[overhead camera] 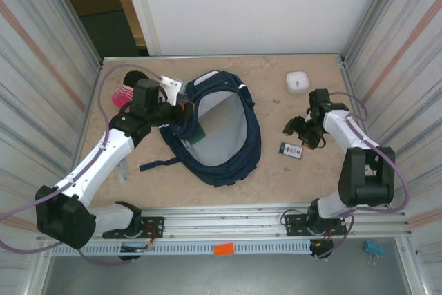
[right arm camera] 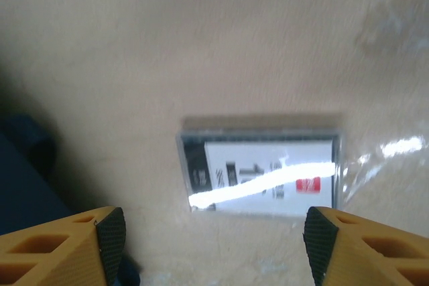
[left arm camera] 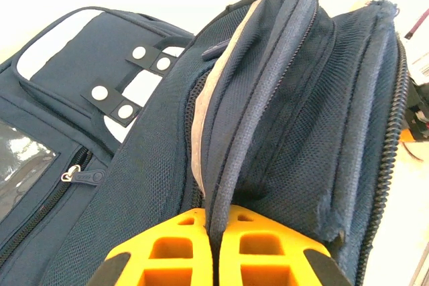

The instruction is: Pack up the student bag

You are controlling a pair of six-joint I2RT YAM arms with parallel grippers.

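The student bag (overhead camera: 242,160) looks soft and floppy; the left hand (left arm camera: 213,226) pinches its stiffer piped rim, while the right hand (right arm camera: 214,232) hovers spread.

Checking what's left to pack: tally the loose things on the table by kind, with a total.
Bag: 1
White box: 1
Flat pack: 1
Pink item, partly hidden: 1
Black item: 1
Clear item: 1
Total: at least 6
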